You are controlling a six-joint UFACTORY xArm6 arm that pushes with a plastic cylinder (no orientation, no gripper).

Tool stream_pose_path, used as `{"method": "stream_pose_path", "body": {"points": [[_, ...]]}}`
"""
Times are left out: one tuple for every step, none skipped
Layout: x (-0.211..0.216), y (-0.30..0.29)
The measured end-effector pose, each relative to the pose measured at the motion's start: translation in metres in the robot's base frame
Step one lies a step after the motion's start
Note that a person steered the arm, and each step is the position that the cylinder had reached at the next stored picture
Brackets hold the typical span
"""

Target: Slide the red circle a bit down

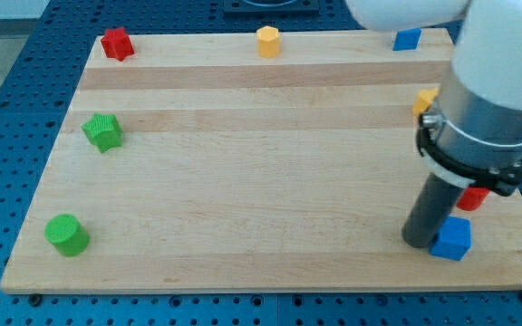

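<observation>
The red circle [475, 198] lies near the board's right edge and is mostly hidden behind my arm; only its lower part shows. My tip [420, 243] rests on the board just left of a blue cube [451, 239], touching or nearly touching it. The red circle sits just above the blue cube, up and to the right of my tip.
A red star-like block [116, 43], a yellow hexagon [268, 41] and a blue block [407, 39] line the top edge. A yellow block [424, 100] peeks out beside my arm. A green star [103, 132] and a green circle [66, 234] sit at the left.
</observation>
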State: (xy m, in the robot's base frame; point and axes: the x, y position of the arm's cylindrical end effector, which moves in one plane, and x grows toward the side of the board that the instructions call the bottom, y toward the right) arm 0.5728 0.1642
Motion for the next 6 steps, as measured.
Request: {"method": "stream_pose_path", "body": {"points": [[-0.002,0.005],[-0.054,-0.04],[-0.107,-0.053],[-0.138,-0.013],[-0.143,0.06],[-0.11,0.148]]}}
